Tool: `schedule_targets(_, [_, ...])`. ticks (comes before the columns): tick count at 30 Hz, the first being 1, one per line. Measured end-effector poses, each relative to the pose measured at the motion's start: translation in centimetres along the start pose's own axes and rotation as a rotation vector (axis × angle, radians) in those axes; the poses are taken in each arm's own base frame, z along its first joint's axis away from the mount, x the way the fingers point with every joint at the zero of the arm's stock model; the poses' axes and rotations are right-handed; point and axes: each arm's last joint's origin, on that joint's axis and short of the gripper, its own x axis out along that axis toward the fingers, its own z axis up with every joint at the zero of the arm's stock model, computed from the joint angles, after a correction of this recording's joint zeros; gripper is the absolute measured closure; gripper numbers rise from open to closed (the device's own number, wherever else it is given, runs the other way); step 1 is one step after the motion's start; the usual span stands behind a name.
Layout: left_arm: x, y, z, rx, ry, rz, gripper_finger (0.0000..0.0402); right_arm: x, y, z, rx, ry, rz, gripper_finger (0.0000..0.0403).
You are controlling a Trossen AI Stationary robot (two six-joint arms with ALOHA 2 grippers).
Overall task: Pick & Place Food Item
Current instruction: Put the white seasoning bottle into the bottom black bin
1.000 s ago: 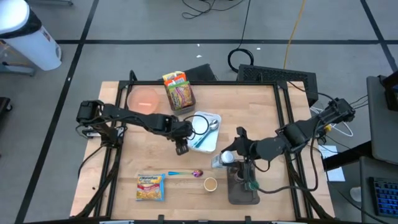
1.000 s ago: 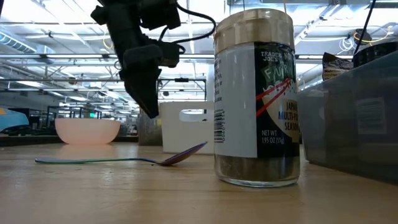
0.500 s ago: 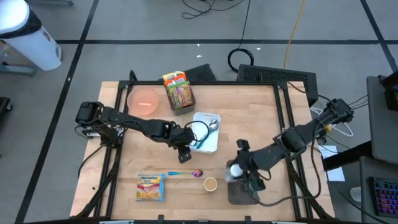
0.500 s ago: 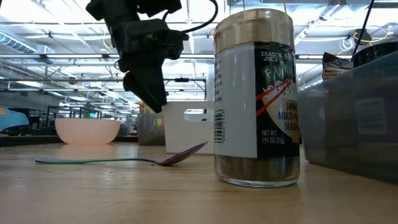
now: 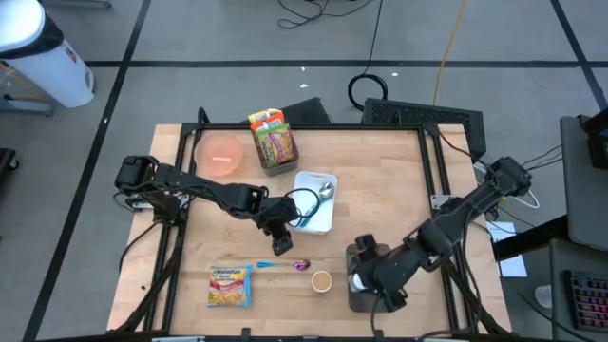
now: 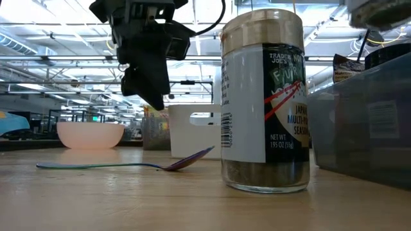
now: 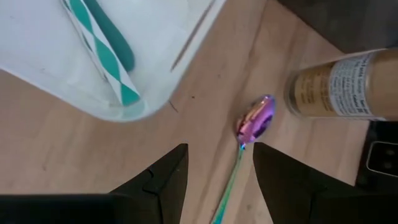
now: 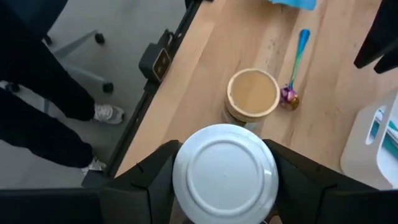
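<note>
Since the earlier frames the right gripper (image 5: 366, 278) has travelled from beside the white tray toward the worktop's near edge, carrying a white-lidded container (image 8: 225, 172); the left gripper (image 5: 280, 244) has moved from the tray toward the spoon.

White-lidded container: clamped between the right gripper's fingers, round lid facing the wrist camera, long axis along the line of sight; body hidden. In the high view it sits over the dark bin (image 5: 372, 296) at the near edge.

Seasoning jar (image 6: 264, 102): upright on the worktop, just beside the bin, tan lid up.

Iridescent spoon (image 7: 255, 121): flat on the wood, handle running away from the jar, bowl toward it.

Left gripper: fingers apart, holding nothing, above the spoon handle, between the white tray (image 5: 316, 215) and the spoon.

Farther off: ramen packet (image 5: 230, 285) near the front left, pink bowl (image 5: 220, 151) and a snack bag (image 5: 271, 138) at the back.

Worktop (image 5: 399, 171): light wood in a black frame. The floor is grey with cables; a person's dark trouser legs and shoes (image 8: 102, 114) stand beside the worktop edge.
</note>
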Motion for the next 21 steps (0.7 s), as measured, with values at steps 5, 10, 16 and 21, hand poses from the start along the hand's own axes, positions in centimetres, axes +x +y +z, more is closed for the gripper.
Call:
schedule_targets(5, [0.0,-0.1,-0.1,-0.003,0.016,-0.023,0.0215,1.0,0.8,-0.3,-0.014,0.024,0.000,0.0205])
schedule_targets(10, [0.0,-0.2,-0.1,-0.005,0.021,-0.027,0.0215,2.3,1.7,-0.5,-0.023,0.048,-0.004,0.0205])
schedule_targets(16, [0.1,-0.5,-0.4,0.004,0.029,-0.035,0.0215,3.3,2.1,-0.6,-0.013,0.045,-0.040,0.0205])
schedule_targets(21, [0.2,-0.8,-0.6,0.011,0.035,-0.039,0.0215,4.0,2.3,-0.9,-0.012,0.071,-0.046,0.0205])
